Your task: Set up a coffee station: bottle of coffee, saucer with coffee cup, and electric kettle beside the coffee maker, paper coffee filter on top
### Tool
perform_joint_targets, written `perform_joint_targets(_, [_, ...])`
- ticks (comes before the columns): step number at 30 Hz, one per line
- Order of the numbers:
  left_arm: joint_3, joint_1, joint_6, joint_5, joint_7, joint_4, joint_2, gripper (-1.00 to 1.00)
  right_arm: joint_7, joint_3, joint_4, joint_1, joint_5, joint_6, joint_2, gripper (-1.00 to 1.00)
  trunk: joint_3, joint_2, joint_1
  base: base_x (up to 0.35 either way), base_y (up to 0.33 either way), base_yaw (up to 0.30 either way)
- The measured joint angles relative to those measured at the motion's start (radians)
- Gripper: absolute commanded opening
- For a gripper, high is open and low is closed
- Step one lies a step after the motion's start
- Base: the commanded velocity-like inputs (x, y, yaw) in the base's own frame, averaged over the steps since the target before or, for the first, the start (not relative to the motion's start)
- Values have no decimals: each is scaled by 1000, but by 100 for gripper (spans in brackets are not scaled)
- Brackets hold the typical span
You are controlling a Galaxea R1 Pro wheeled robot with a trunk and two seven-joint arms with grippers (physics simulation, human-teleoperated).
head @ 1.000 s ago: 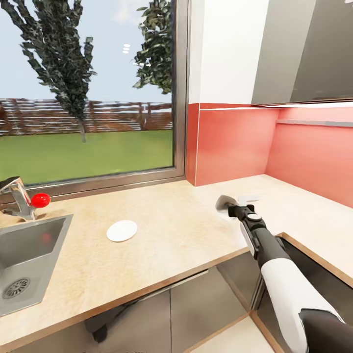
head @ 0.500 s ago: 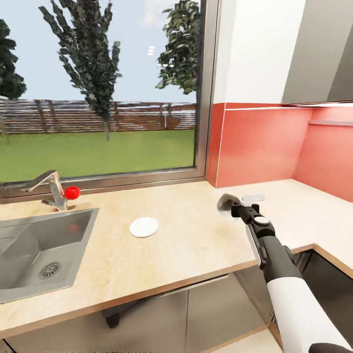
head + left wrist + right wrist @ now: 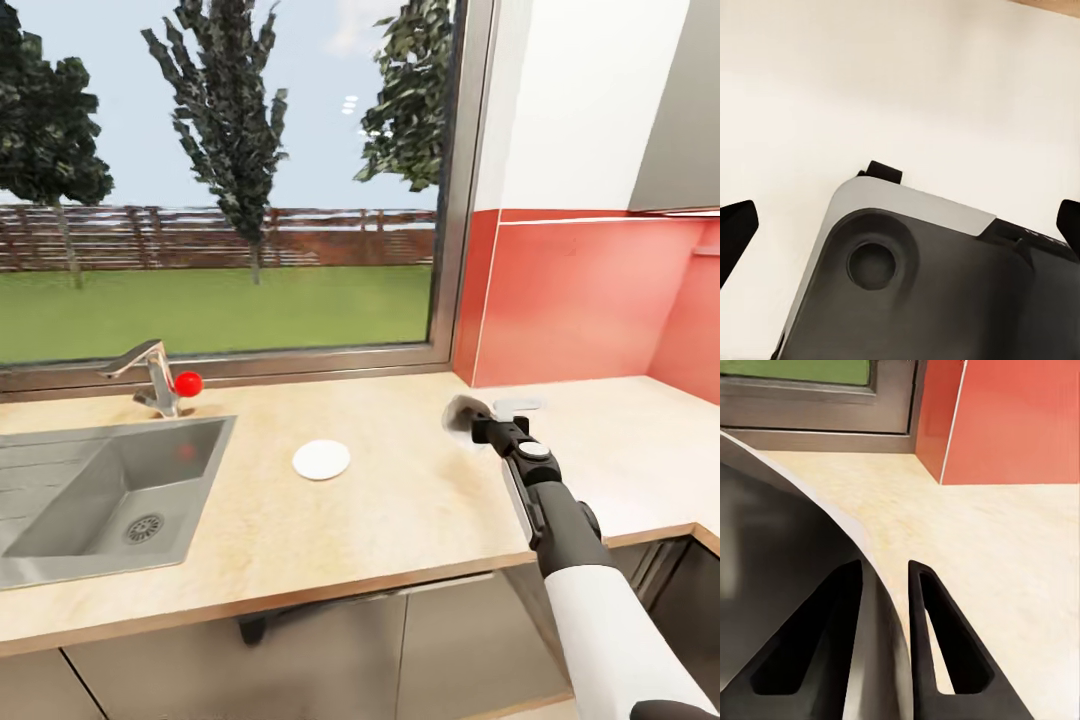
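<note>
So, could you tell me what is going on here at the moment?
The robot's right pincer holds what looks like the coffee cup by its rim, above the countertop. The saucer lies bare between the sink and the cup, which is not yet on it.

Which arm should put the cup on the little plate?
The right one. The right gripper is shut on the cup over the counter, and the bare plate lies not far to its left. The left gripper is open and empty, facing the robot's base.

text: none readable | labels: none | numbers: none
</note>
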Motion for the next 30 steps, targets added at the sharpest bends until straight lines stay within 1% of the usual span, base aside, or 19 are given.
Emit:
perform_joint_targets(2, [1, 0, 0, 0, 0, 0, 0, 100, 0, 0, 0, 1, 0, 0, 1, -100, 0, 0, 0, 0, -16, 260])
perform_joint_targets(9, [2, 0, -1, 0, 0, 10, 0, 100, 0, 2, 0, 1, 0, -1, 3, -100, 0, 0, 0, -134, -99, 153])
perform_joint_targets(30, [2, 0, 0, 0, 0, 11, 0, 100, 0, 2, 0, 1, -1, -1, 3, -100, 0, 0, 0, -6, -4, 267])
